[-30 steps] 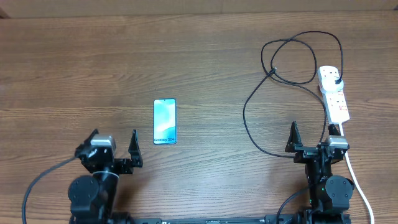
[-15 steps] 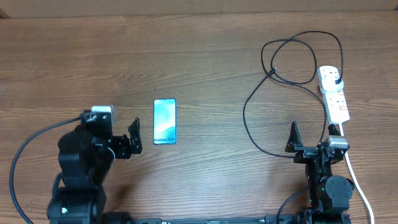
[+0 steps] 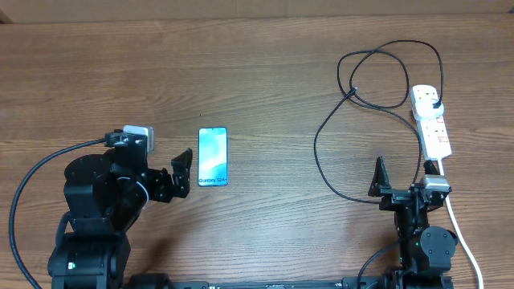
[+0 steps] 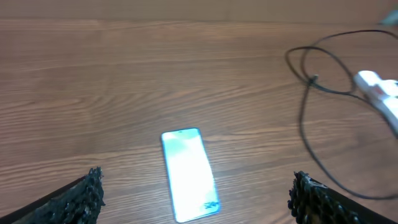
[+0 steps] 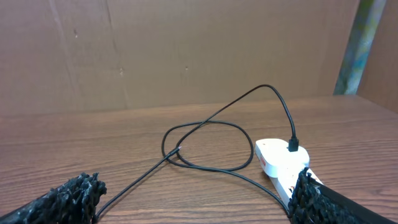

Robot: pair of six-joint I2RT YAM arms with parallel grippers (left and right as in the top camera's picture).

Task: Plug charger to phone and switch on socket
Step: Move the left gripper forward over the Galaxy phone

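The phone (image 3: 213,156) lies flat, screen up, at centre-left of the wooden table; in the left wrist view (image 4: 188,174) it lies ahead, between my fingers. My left gripper (image 3: 175,172) (image 4: 198,186) is open and empty, just left of the phone. The black charger cable (image 3: 317,144) (image 5: 205,124) loops at the right. One end sits in the white socket (image 3: 431,120) (image 5: 280,158). Its small plug head (image 3: 353,91) (image 5: 176,149) lies free on the table. My right gripper (image 3: 401,181) (image 5: 196,186) is open and empty, near the socket's near end.
The socket's thick white cord (image 3: 462,233) runs off toward the front right beside the right arm. The left arm's black cable (image 3: 32,189) curves at the front left. A brown board wall (image 5: 186,50) stands behind the table.
My left arm has swung forward and right, bringing its open gripper close to the phone. The right arm, cable and socket have not moved.
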